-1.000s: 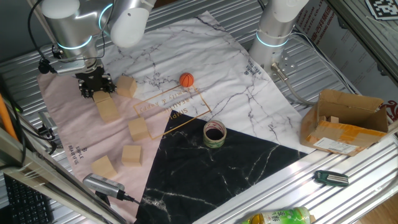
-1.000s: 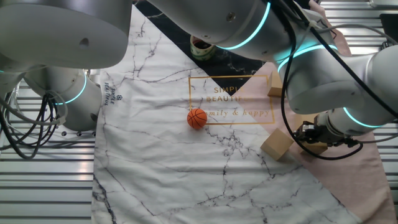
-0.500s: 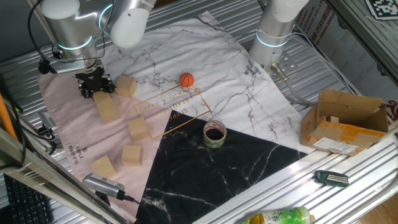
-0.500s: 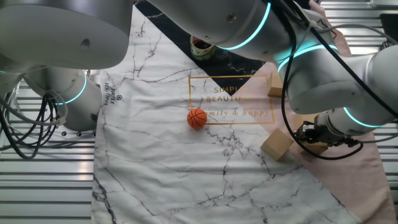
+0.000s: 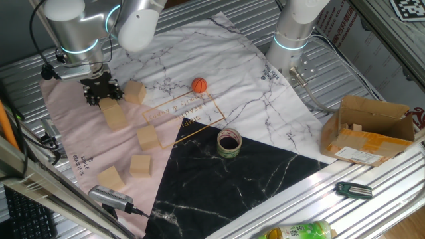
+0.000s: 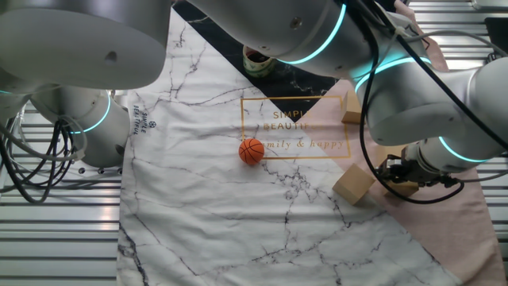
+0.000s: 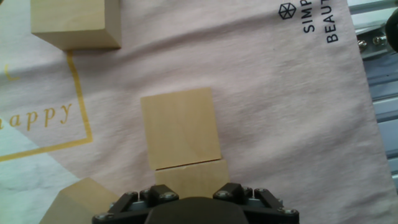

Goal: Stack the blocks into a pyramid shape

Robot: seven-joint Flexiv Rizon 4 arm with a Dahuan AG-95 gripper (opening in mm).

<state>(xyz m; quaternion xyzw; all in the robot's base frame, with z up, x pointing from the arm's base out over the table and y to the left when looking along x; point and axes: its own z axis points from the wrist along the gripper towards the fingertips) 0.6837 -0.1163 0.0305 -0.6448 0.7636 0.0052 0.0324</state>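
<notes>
My gripper (image 5: 101,93) is down on the pink cloth at the left, shut on a tan wooden block (image 7: 189,176). That block rests on the cloth, flush against a second block (image 7: 180,126) just beyond it. In the hand view the jaws stand at the held block's two sides, and only their bases show. Another block (image 5: 135,91) lies just right of the gripper. Three more blocks (image 5: 147,137) (image 5: 140,164) (image 5: 111,178) trail toward the front. In the other fixed view the gripper (image 6: 402,176) sits beside a loose block (image 6: 354,184).
An orange ball (image 5: 199,85) lies on the marble cloth. A tape roll (image 5: 228,143) stands by the black cloth's edge. A cardboard box (image 5: 368,129) sits at the right. A second arm's base (image 5: 292,33) stands at the back. A grey tool (image 5: 109,197) lies at the front left.
</notes>
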